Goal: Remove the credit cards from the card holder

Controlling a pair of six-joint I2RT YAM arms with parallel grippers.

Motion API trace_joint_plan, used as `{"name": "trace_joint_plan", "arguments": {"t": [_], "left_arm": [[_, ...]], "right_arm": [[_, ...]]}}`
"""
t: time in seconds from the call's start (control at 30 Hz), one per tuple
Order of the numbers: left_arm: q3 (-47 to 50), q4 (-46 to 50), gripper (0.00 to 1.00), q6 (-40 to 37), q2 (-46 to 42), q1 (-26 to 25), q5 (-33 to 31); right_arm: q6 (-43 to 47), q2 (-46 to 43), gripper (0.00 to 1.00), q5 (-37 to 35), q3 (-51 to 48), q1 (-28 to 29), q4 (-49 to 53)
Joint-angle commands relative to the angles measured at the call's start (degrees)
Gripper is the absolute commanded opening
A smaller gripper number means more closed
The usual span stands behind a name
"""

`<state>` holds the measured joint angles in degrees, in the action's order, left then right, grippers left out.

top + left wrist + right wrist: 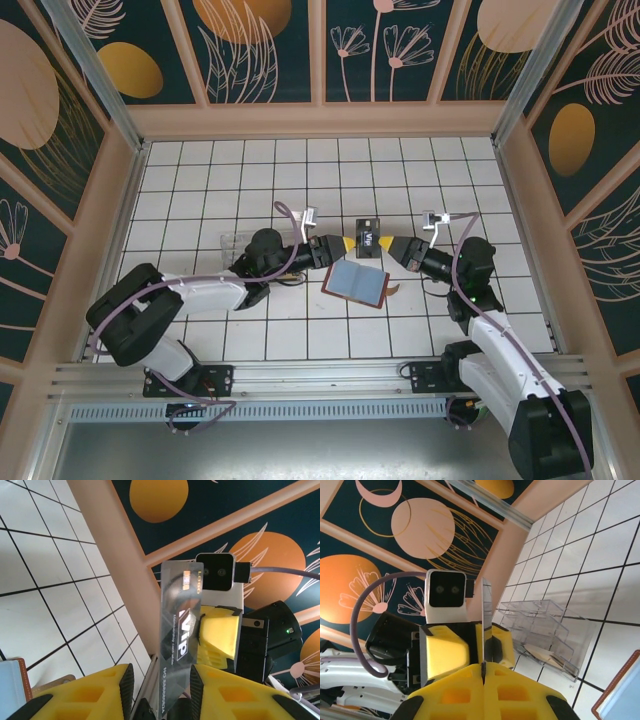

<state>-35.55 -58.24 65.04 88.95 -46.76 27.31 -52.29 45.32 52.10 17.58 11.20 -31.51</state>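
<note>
The card holder lies open on the tiled floor, blue-grey inside up; its edge also shows in the wrist views. Above it a dark grey credit card is held flat between both grippers. My right gripper is shut on one end of the card. My left gripper has come in from the other side. Its jaws straddle the card, with a gap still showing on one side. The right gripper's fingers show behind the card.
A clear plastic box with cards in it sits on the floor under my left arm. Wooden walls with painted panels ring the tiled floor. A metal rail runs along the near edge.
</note>
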Motion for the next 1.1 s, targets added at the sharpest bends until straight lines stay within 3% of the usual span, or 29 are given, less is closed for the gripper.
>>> {"name": "trace_joint_plan", "arguments": {"t": [0.0, 0.1, 0.37, 0.43, 0.57, 0.73, 0.83, 0.9, 1.07], "left_arm": [[-1.8, -5.8, 0.37, 1.2, 1.0, 0.1, 3.4], [-2.0, -6.2, 0.33, 1.4, 1.2, 0.2, 4.1], [-2.3, -7.0, 0.0, 1.7, 1.7, 0.0, 5.5], [-2.2, -6.4, 0.0, 1.7, 1.4, -0.1, 5.1], [-2.3, 2.5, 0.0, -1.9, -1.6, 0.0, 1.5], [-3.0, 25.3, 0.0, -8.4, -9.1, 0.1, -11.3], [-1.4, 34.4, 0.0, -7.6, -14.5, 0.3, -20.6], [-1.0, 39.8, 0.0, -8.5, -17.9, 0.3, -24.2], [-8.2, 66.0, 0.0, -22.0, -24.1, 0.3, -35.9]], "right_arm": [[-0.6, 0.8, 0.0, 2.0, 0.9, 1.4, -4.1], [-0.2, 1.3, 0.0, 1.6, 0.9, 2.1, -3.9], [0.7, 1.7, 0.0, 1.1, 0.7, 2.7, -3.0], [1.8, 1.5, 0.03, 0.2, 1.1, 2.8, -0.7], [7.5, -0.1, 0.5, -3.7, 3.1, 2.8, 9.0], [12.7, -2.7, 0.85, -11.3, 4.6, 3.1, 17.5], [15.4, -2.9, 0.97, -15.0, 5.4, 4.5, 19.7], [17.5, -2.5, 0.99, -17.8, 6.2, 6.3, 20.7], [21.0, -0.4, 0.99, -25.3, 7.9, 12.5, 22.1]]}}
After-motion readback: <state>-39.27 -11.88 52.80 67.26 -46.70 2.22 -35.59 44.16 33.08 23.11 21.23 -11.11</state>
